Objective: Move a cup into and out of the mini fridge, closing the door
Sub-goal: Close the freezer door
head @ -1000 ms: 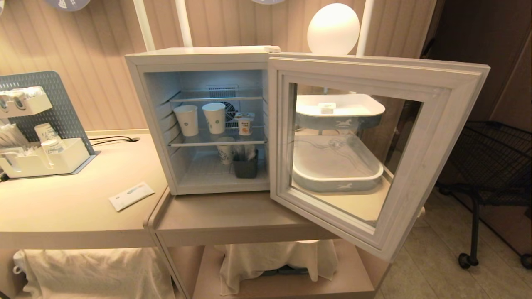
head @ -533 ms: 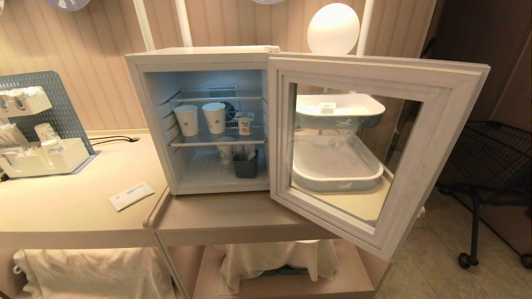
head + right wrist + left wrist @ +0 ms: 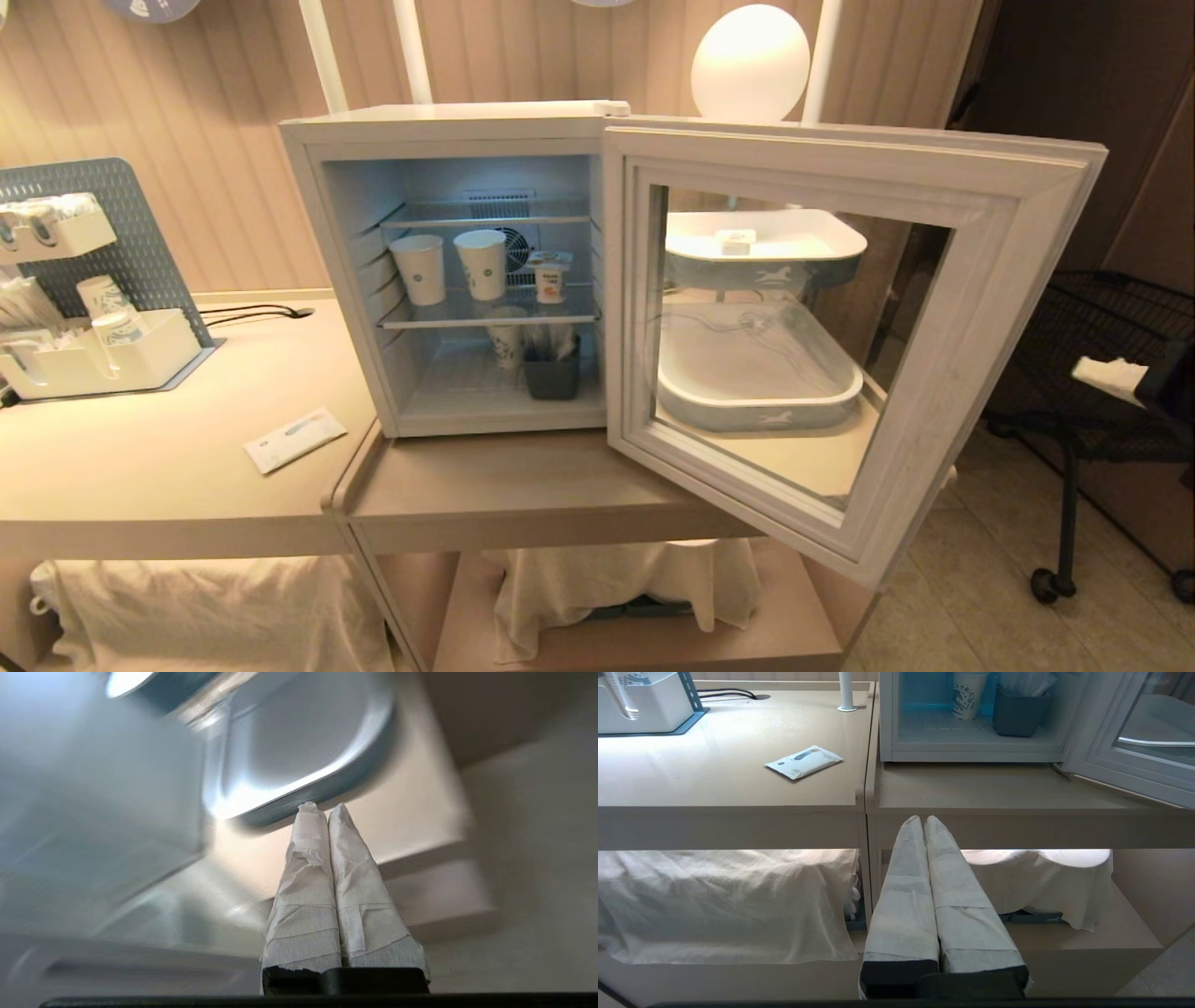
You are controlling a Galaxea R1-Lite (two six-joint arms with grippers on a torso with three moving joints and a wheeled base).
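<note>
- We see the small white plastic cup (image 3: 551,278) with orange fruit picture standing on the middle wire shelf of the white box-shaped mini fridge (image 3: 448,126), at 3 o'clock from two taller paper cups (image 3: 451,264).
- The white framed glass door (image 3: 822,327) stands wide open.
- Our right gripper (image 3: 1111,376), fingers together and empty, is at 3 o'clock from the door.
- Our left gripper (image 3: 923,820), fingers together and empty, is low in front of the beige table (image 3: 714,784).

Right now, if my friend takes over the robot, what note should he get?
Left gripper: jaws shut, empty, parked low before the counter.
Right gripper: jaws shut, empty, raised at the right, outside the open door.
The cup stands on the middle shelf of the mini fridge, beside two paper cups.
Done: cup inside.
Left: take it out, close the door.
</note>
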